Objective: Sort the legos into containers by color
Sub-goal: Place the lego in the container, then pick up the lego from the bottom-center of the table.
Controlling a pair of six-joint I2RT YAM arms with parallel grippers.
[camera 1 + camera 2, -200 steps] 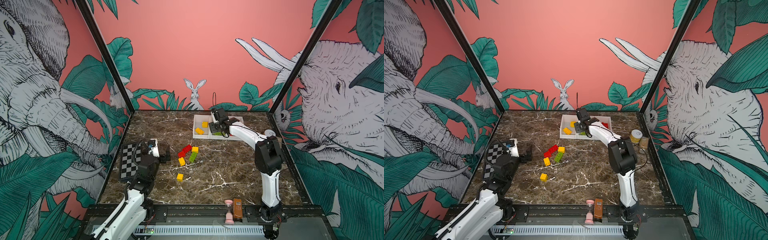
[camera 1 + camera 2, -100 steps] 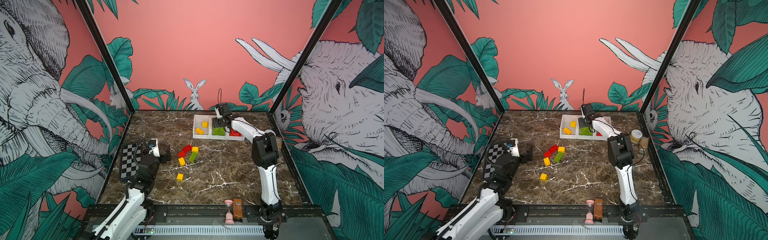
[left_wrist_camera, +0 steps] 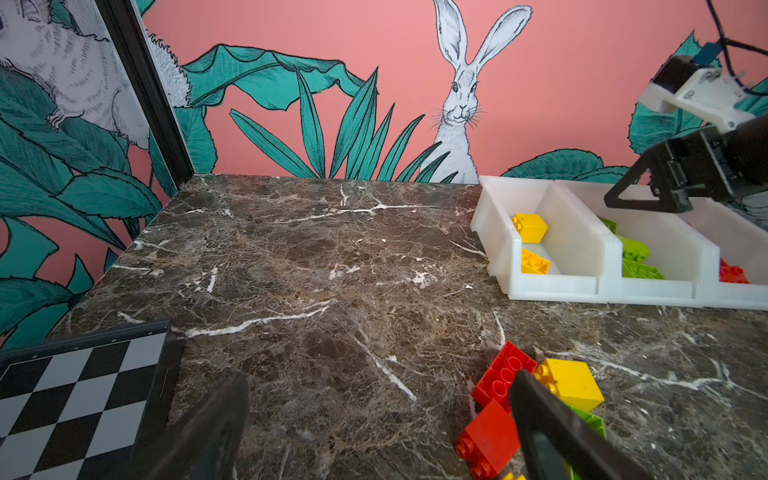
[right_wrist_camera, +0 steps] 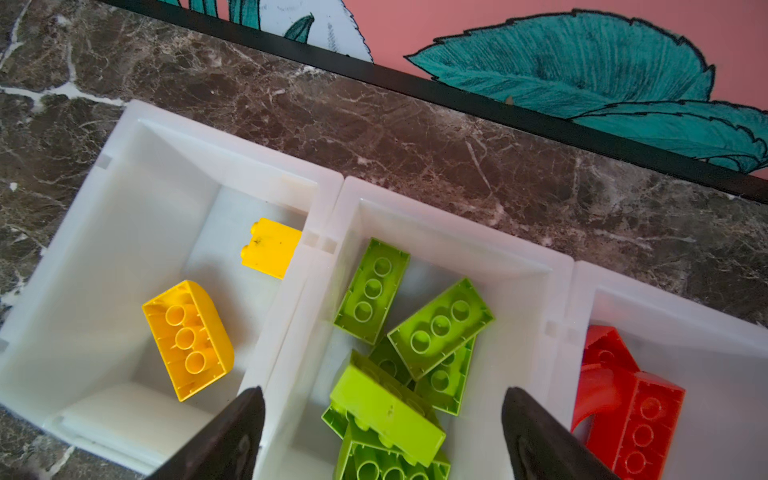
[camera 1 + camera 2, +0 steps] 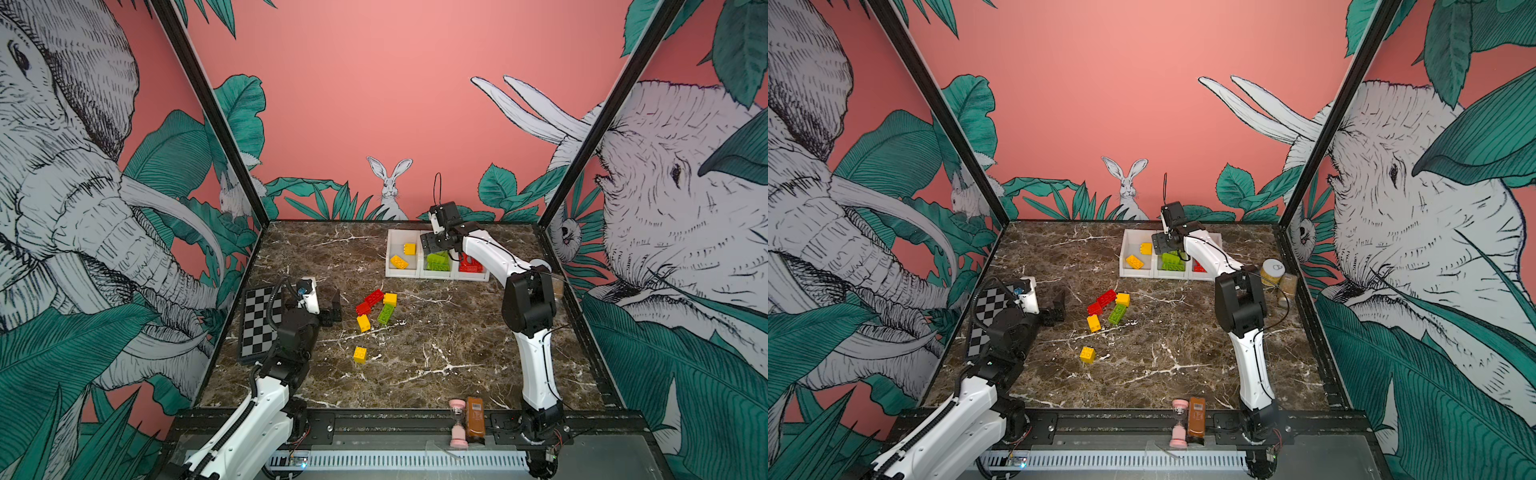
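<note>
At the upper centre of both top views, the three joined white plastic bins are standing in a row on the dark marble bench, and the right tool is hanging just above the middle bin. Seen from the right wrist, its black fingers are standing wide apart and are clamping nothing. A pile of lime green studded bricks is lying under them inside that bin. At the left of the same picture, the neighbouring bin is holding two yellow plastic bricks. At the right edge, the third bin is holding red plastic pieces, one of them curved like an arch. Every bin is carrying one colour only, so I am judging the sorting as correct so far and somewhat over half done.

Near the middle of the top views, six loose pieces are waiting on the bench to be carried into the bins: two red bricks, three yellow bricks and one green brick. Most of them are touching in a small group, while one yellow is lying apart, lower in the frame. Just left of this group the left tool is hovering low, its fingers apart and empty.
</note>
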